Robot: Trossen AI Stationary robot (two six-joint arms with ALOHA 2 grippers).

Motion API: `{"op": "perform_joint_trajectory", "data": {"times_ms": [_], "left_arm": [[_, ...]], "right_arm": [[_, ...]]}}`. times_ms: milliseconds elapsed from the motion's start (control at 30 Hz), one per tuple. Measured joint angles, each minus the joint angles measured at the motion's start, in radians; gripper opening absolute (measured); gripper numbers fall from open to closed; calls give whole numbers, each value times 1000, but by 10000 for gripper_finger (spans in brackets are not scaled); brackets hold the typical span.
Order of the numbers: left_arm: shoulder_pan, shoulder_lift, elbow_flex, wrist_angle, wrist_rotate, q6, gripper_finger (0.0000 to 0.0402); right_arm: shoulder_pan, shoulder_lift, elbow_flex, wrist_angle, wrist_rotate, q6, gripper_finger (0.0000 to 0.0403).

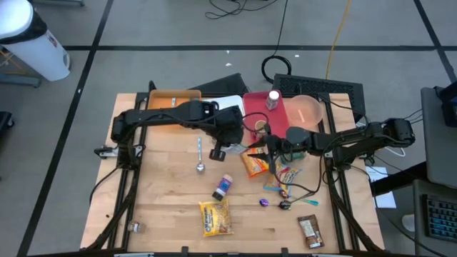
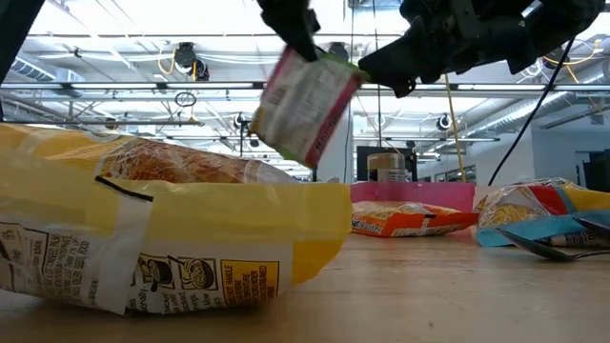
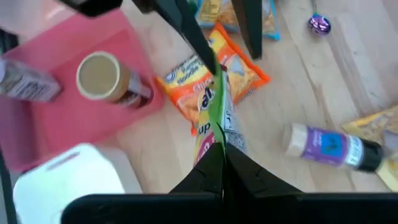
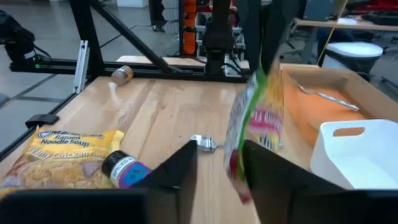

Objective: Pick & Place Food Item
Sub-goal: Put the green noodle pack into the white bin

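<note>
Clenched fingers of the left gripper (image 3: 222, 163) pinch one edge of a green and red snack packet (image 3: 212, 118), which hangs in the air above the table (image 1: 164, 207) near the middle of the high view. From the low view the packet (image 2: 303, 103) dangles tilted in the upper centre of the frame, clear of the wood. Across from it, the right gripper (image 4: 217, 165) has its fingers parted on either side of the packet's other edge, just beside it; whether they touch it cannot be told. Below the packet in the left wrist view lies an orange bag (image 3: 211, 81) on the wood, with a pink tray (image 3: 74, 118) at the left of that frame holding a brown-lidded jar (image 3: 112, 78). A small bottle with a purple label (image 3: 329, 146) lies at the right. In the lower centre of the high view sits a yellow noodle pack (image 1: 215, 217), and a spoon (image 1: 199, 157) lies left of centre.
</note>
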Motion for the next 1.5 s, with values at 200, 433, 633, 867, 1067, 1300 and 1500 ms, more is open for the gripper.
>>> {"op": "perform_joint_trajectory", "data": {"times_ms": [200, 433, 633, 867, 1067, 1300, 1500], "left_arm": [[20, -77, 0, -68, -74, -27, 1], [113, -170, 0, -37, -87, -38, 1], [236, -187, -4, 9, -189, -103, 1], [346, -187, -99, 142, -225, -244, 1], [378, -186, -237, 264, -322, -384, 0], [377, -185, -361, 369, -478, -541, 0], [361, -186, -411, 416, -529, -633, 0]], "right_arm": [[-6, 0, 0, 33, 29, 26, 192], [-6, 0, 0, 33, 28, 26, 214], [-6, 0, 0, 33, 28, 51, 210], [-6, 0, -1, 25, 28, 52, 207], [-6, 0, -1, 25, 48, 82, 206], [-5, 0, -1, 25, 152, 106, 205], [2, 0, -37, 76, 154, 132, 206]]}}
